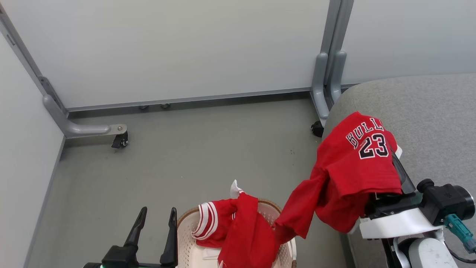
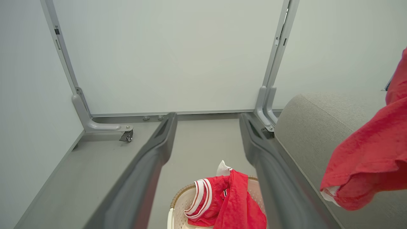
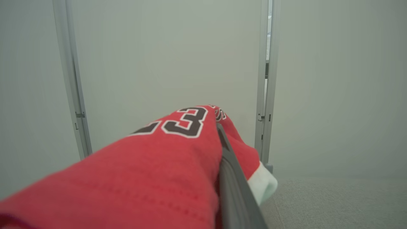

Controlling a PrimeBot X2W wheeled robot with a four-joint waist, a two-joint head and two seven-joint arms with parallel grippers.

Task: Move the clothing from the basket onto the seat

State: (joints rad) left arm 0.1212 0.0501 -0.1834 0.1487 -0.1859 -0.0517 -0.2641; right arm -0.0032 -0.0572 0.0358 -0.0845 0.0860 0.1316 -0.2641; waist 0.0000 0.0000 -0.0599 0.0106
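A red jersey (image 1: 357,163) is draped over the right gripper (image 1: 398,168), above the near edge of the seat (image 1: 431,111). The fingers are buried in cloth, and they grip it. Its tail trails down to the basket (image 1: 186,219), where another red garment (image 1: 238,223) lies. The jersey should be carried further over the seat until the tail is lifted clear, then lowered. The left gripper (image 1: 158,212) is held apart beside the basket.

Your left gripper (image 2: 207,118) holds its two dark fingers spread wide, with nothing between them. Near you, between them, sits the basket (image 2: 176,205) with red clothing (image 2: 237,206) in it. On the right the grey seat (image 2: 311,127) rises, and a red garment (image 2: 369,159) hangs before it.
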